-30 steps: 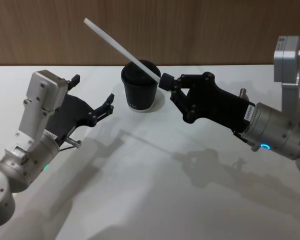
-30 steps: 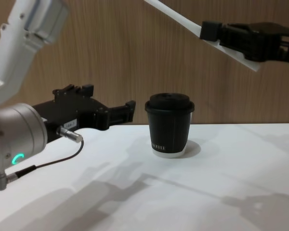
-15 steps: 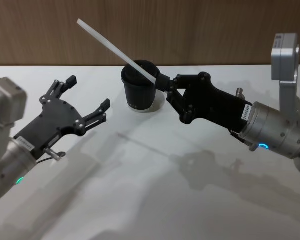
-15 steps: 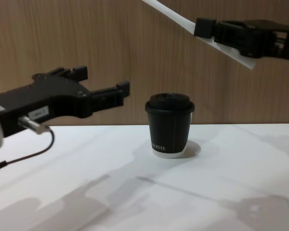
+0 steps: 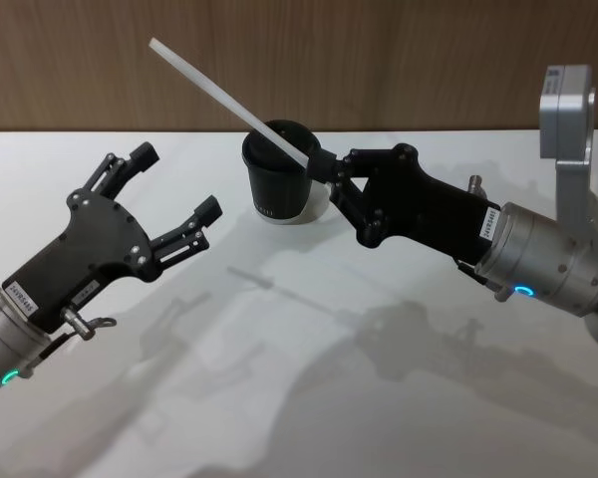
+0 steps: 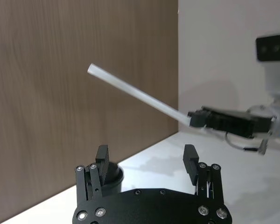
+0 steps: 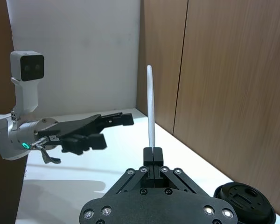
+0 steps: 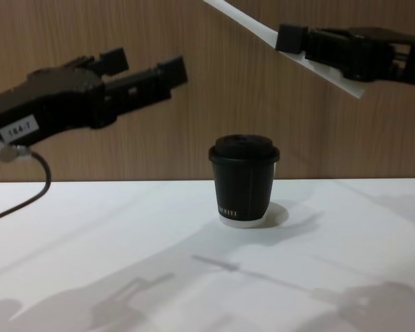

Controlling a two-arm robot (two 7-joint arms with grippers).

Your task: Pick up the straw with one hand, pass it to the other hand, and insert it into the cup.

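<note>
The straw (image 5: 229,98) is pinched near its lower end by the right gripper (image 5: 321,165), which hangs above the cup (image 5: 276,194). From there the straw slants up and away toward the left gripper (image 5: 177,181), whose fingers are spread wide and have turned to face it since a second ago. In the left wrist view, the straw (image 6: 140,95) lies beyond the left gripper's parted fingers, not touching them. In the chest view, the left gripper (image 8: 144,66) has risen from cup height to above the lid, while the right gripper's pinch is unchanged.
</note>
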